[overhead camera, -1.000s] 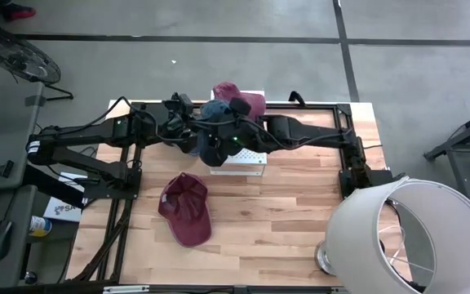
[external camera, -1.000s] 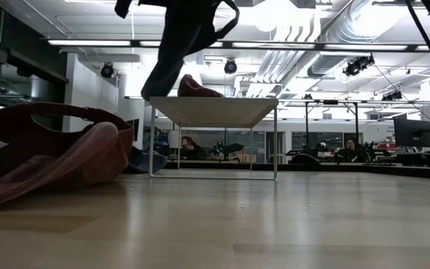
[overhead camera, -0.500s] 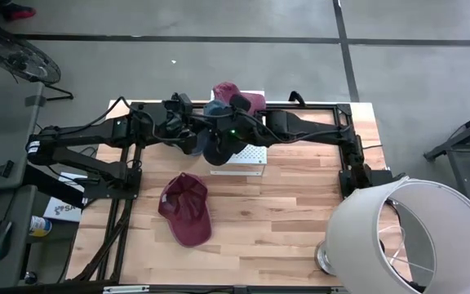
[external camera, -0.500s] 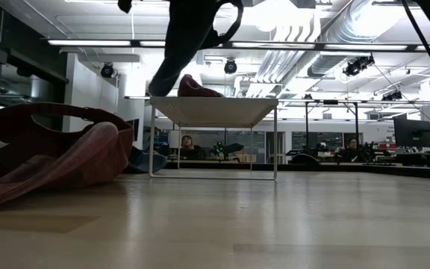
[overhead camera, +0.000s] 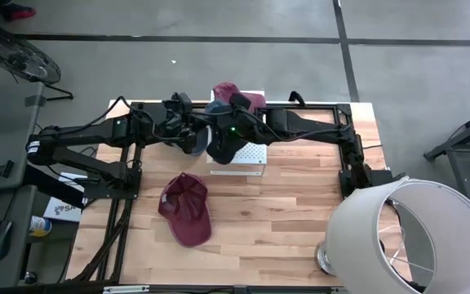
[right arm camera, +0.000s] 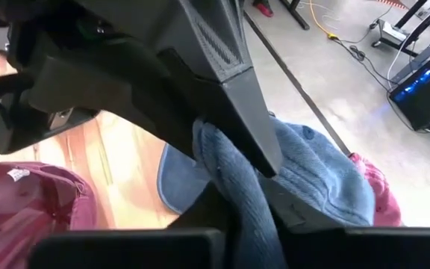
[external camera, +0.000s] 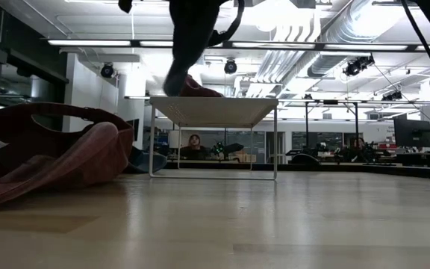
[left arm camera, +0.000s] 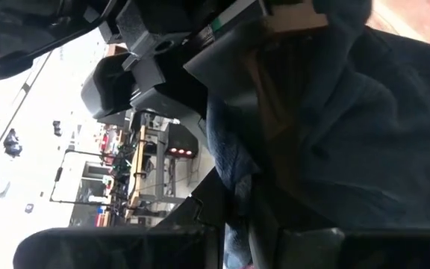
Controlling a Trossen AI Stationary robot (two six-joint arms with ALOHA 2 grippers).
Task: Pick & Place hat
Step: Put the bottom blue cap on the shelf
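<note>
Blue hat [overhead camera: 212, 137] is up in the air over the left end of the white stand [overhead camera: 243, 160], at the back-middle of the table [overhead camera: 300, 220], pinched between both grippers. In the high view most of it is covered by the two arms; only a bluish sliver shows between them.

Right gripper [right arm camera: 234, 183]: own wrist view shows its fingers [right arm camera: 230, 97] closed tight on a fold of the blue cloth [right arm camera: 312, 175], crown and brim spreading out behind.

Left gripper [left arm camera: 237, 202]: wrist view is about half filled with dark blue fabric [left arm camera: 364, 142]; a fold runs down between the finger bases and looks clamped, though the fingertips themselves are buried in cloth.

Low view: hat and arms read only as a dark silhouette [external camera: 189, 45] hanging above the left edge of the stand top [external camera: 213, 110]; can't separate hat from arm there.

Second maroon hat [overhead camera: 237, 96] sits at the back of the stand, partly behind the right arm; its crown pokes above the stand top in the low view [external camera: 196, 86].

Third maroon hat [overhead camera: 188, 210] lies on the table front-left of the stand, well apart from the grippers, cut off at the frame's left edge in the low view [external camera: 43, 153].

Large white lamp shade [overhead camera: 410, 237] covers the table's front-right corner.

People [external camera: 194, 142] seated in the room behind, small and dim.
</note>
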